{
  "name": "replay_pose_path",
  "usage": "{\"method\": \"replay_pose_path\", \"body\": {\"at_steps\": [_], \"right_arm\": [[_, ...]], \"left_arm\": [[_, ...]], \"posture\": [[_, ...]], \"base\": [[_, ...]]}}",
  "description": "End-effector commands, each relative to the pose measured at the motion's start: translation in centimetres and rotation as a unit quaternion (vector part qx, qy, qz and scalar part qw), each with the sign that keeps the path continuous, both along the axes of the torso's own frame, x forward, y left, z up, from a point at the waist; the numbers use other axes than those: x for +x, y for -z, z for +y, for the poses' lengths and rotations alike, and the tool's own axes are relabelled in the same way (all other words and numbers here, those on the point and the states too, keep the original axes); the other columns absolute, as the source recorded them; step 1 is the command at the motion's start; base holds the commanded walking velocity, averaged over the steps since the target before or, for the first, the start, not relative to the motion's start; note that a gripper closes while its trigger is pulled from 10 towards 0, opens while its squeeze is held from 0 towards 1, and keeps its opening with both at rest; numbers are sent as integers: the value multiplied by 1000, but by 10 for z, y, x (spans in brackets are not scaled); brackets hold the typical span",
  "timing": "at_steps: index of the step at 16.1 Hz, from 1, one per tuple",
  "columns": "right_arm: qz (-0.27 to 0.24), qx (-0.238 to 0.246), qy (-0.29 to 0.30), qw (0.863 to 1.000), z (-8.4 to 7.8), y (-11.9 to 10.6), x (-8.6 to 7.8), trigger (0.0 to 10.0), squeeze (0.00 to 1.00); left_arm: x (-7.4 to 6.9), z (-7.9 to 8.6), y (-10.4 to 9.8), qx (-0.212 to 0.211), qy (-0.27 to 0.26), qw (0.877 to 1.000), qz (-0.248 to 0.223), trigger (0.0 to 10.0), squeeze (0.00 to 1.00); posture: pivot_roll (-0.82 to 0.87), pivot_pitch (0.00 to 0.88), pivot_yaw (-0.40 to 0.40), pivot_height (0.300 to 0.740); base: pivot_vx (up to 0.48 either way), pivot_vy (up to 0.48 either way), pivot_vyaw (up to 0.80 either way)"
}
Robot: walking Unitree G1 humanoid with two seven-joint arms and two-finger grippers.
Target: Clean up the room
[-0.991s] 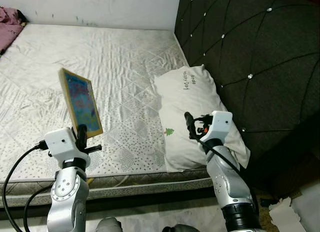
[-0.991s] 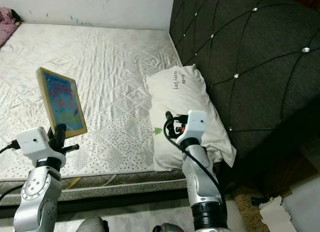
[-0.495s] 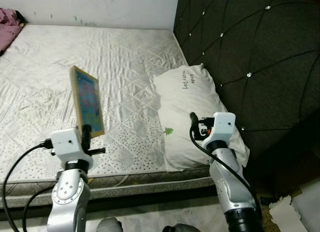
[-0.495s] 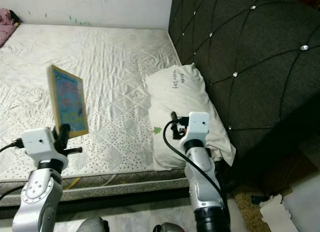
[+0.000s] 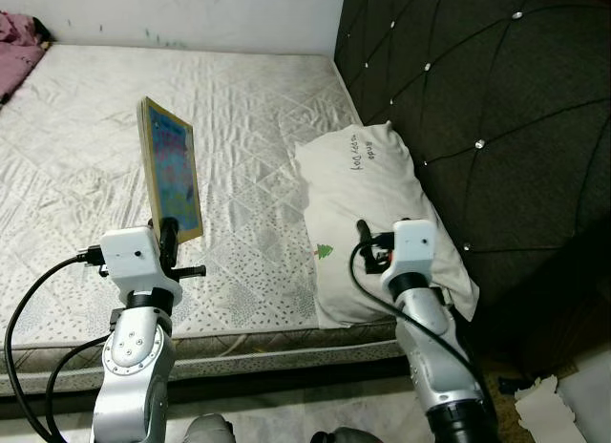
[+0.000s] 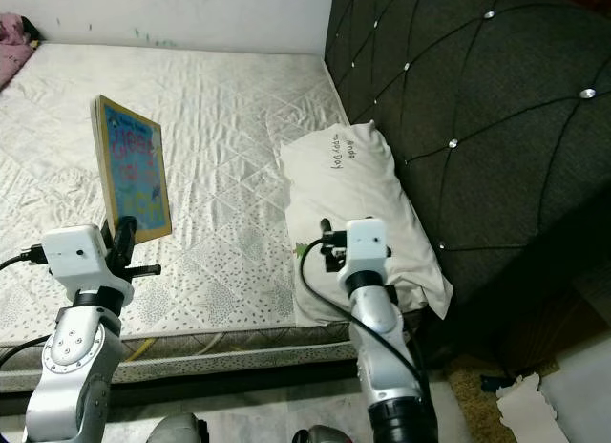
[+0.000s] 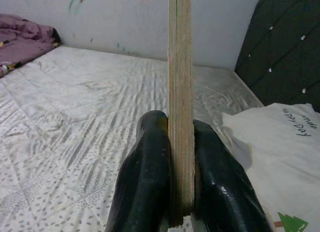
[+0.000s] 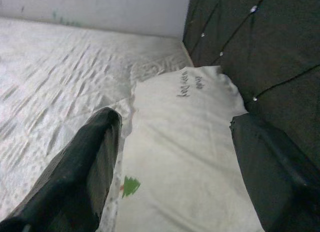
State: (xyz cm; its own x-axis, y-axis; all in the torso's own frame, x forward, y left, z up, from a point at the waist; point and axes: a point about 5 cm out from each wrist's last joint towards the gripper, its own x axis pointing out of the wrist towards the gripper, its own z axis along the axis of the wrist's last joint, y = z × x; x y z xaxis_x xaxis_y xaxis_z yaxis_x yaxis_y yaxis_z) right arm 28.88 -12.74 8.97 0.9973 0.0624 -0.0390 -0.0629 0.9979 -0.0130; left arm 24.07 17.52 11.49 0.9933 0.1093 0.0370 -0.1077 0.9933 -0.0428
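book point(image 7: 180, 107) clamped in left end effector point(image 7: 172, 164)

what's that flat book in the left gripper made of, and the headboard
The flat book with the colourful printed face, clamped in the left gripper, looks like paper or card: its bare edge shows pale, stacked pages. The dark tufted headboard looks like padded fabric or faux leather, with diamond quilting and shiny studs; the exact covering is unclear.
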Motion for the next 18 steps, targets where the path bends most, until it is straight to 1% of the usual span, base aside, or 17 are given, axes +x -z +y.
{"method": "replay_pose_path", "body": {"at_steps": [1,2,9,12,18], "right_arm": [[-10,4,-2,1000,-1,-3,3,10000,0],[-16,3,-9,1000,1,-5,3,10000,0],[-4,19,-13,1000,1,-2,4,10000,0],[4,20,-19,1000,1,0,4,10000,0],[4,18,-22,1000,2,0,5,10000,0]], "left_arm": [[-1,-6,-2,9,13,1000,-13,10000,0],[0,-6,-2,10,16,1000,-11,10000,0],[2,-7,2,-7,22,1000,-4,10000,0],[3,-7,1,-8,21,1000,-5,10000,0],[4,-5,2,-14,13,1000,-3,10000,0]], "posture": [[123,0,-69,740],[122,0,-68,740],[118,4,-70,740],[118,6,-73,740],[115,10,-75,740]], "base": [[0,0,0],[0,0,0],[0,0,0],[0,0,0],[0,0,0]]}}
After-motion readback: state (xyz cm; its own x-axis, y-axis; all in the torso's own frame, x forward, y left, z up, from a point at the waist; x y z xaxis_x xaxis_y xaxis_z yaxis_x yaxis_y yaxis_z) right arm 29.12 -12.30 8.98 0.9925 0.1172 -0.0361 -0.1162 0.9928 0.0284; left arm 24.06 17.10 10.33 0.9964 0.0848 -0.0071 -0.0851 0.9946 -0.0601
